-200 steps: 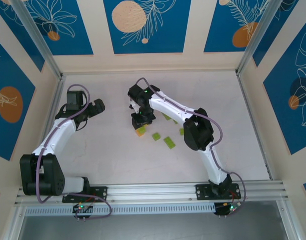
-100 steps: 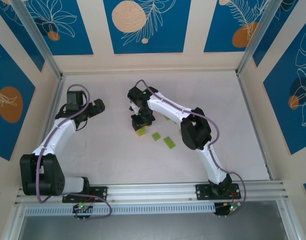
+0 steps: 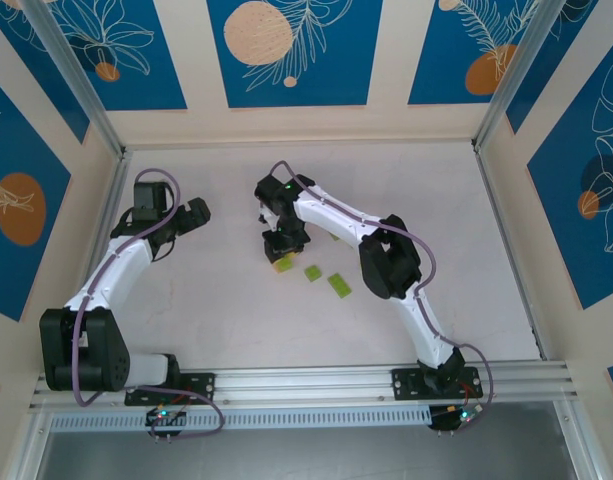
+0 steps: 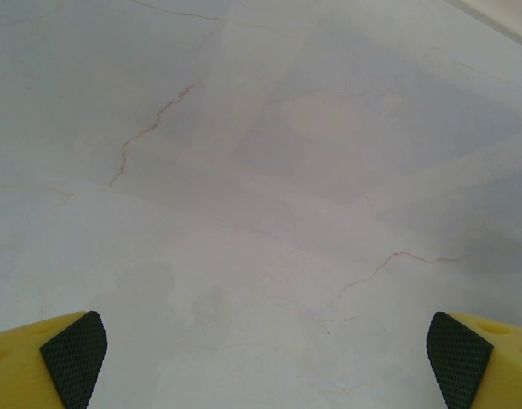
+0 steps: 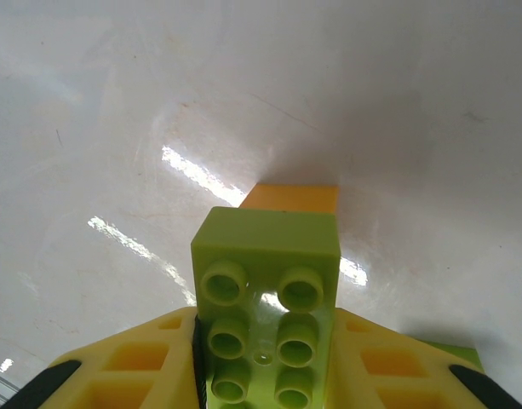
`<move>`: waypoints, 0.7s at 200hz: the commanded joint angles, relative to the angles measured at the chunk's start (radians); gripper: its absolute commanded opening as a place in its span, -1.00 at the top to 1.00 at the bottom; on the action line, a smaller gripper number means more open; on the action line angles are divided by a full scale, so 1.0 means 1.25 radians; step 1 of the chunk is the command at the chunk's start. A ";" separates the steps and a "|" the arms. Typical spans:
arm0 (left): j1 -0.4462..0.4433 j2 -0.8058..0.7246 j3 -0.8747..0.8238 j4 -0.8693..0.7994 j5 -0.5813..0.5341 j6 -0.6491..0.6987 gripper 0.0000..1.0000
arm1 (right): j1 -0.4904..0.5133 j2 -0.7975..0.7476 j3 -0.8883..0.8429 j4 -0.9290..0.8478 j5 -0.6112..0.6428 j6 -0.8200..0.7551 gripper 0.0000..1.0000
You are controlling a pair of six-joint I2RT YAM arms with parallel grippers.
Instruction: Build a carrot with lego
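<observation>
— Moved at all since before?
— Shifts right elbow (image 3: 389, 268) slightly left. Keeps right gripper (image 5: 265, 375) clenched on green brick (image 5: 266, 281), directly over orange block (image 5: 290, 198), mid table (image 3: 216, 290). Holds left gripper (image 4: 265, 366) spread wide, gripping nothing.

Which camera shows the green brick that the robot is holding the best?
The right wrist camera. The green brick sits close up in the shut right gripper, studs plain to see, the orange block just beyond it. In the top external view it is a tiny speck, mostly hidden under that gripper.
</observation>
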 commanded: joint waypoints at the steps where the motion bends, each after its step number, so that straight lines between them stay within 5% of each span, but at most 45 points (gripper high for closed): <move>1: 0.011 -0.004 -0.002 0.005 0.011 0.008 -0.98 | -0.001 0.018 0.021 -0.005 -0.007 0.000 0.32; 140: 0.011 -0.003 -0.003 0.007 0.012 0.008 -0.98 | 0.001 0.054 0.041 -0.055 -0.007 -0.027 0.33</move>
